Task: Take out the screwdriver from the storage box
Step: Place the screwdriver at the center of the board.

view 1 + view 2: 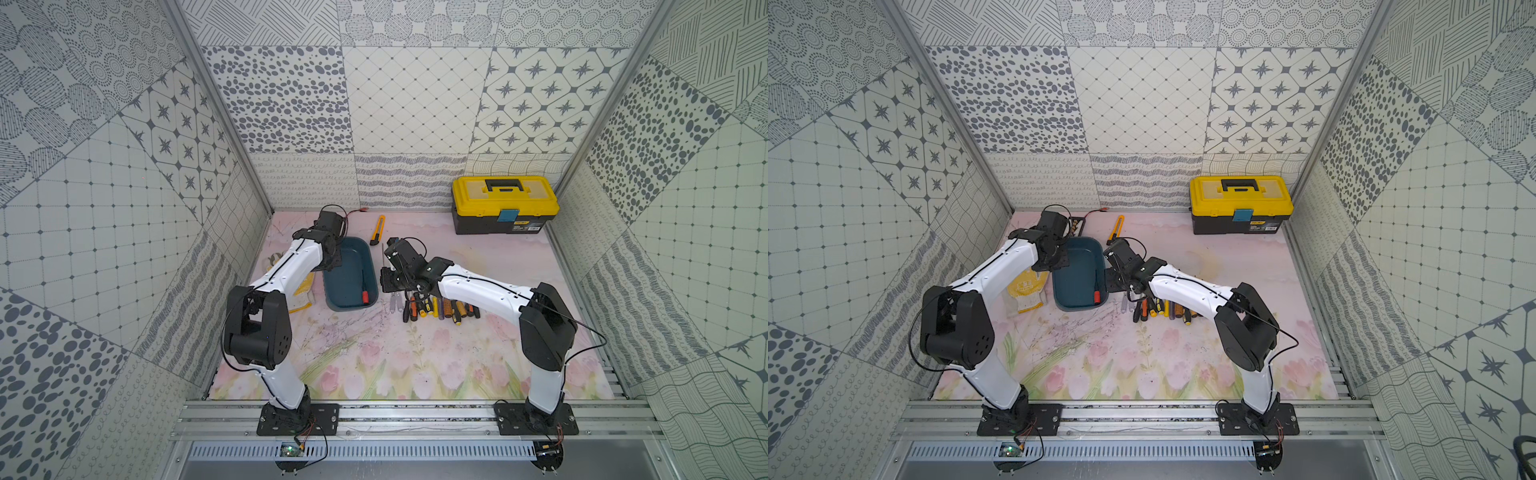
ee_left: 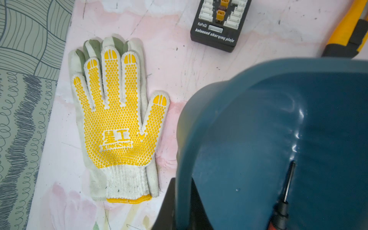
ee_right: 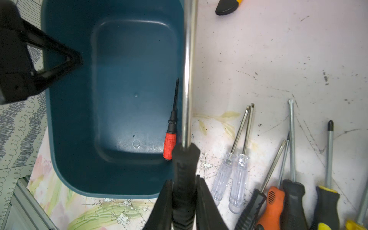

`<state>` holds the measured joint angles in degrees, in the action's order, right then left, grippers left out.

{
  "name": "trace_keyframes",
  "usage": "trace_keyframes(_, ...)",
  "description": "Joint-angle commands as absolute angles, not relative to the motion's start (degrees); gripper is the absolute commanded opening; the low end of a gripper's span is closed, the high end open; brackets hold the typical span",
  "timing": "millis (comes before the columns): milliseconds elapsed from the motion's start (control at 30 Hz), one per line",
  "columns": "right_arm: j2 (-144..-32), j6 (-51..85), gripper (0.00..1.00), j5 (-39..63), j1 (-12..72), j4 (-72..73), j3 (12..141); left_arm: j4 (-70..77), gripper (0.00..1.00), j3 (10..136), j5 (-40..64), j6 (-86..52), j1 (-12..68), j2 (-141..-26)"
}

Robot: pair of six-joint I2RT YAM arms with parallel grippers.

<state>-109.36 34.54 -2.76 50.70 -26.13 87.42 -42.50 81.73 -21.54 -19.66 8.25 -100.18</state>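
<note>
1. Patterned grey-and-white panels wall in a tabletop [image 1: 415, 365] covered with a pale pink floral sheet, scuffed and scratched.
2. At the far right corner stands a black toolbox with a yellow lid [image 1: 504, 204], shut.
3. Left of centre lies the storage box [image 1: 350, 274], dark teal, shallow and lidless; the left gripper [image 3: 65, 59] sits at its far left rim with its jaws pressed together, apparently pinching the rim, though the contact itself is hard to make out.
4. A white work glove with yellow dots [image 2: 117, 119] lies flat beside the box's left wall, on top of a second pale glove.
5. A black charging plate [image 2: 218, 23] rests beyond the glove, and a yellow utility knife [image 1: 377, 230] lies beyond the box's far end.
6. The right gripper [image 3: 184, 191] hangs just right of the box, pinching the black handle of a long steel-shafted screwdriver [image 3: 188, 69], whose shaft crosses above the box's right rim.
7. A row of screwdrivers [image 1: 436, 309] lies on the sheet right of the box, handles toward the robot.
8. Inside the box, along its right wall, lies a small red-handled screwdriver [image 3: 170, 145].
</note>
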Motion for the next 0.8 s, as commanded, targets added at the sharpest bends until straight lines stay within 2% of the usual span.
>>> trace_keyframes(0,-112.06,35.56,0.00,-0.62,50.71,-24.24,88.17,-43.29,0.00,82.64,-24.08,-19.41,6.97,-98.84)
trace_keyframes(267,-120.11,36.10,0.00,4.52,50.71,-29.35,94.61,-43.24,0.00,82.62,-23.40,-19.69,6.59,-98.88)
trace_keyframes(767,-126.47,37.46,0.00,2.74,50.80,-36.65,99.69,-43.09,0.00,82.61,-22.57,-19.79,6.59,-99.01)
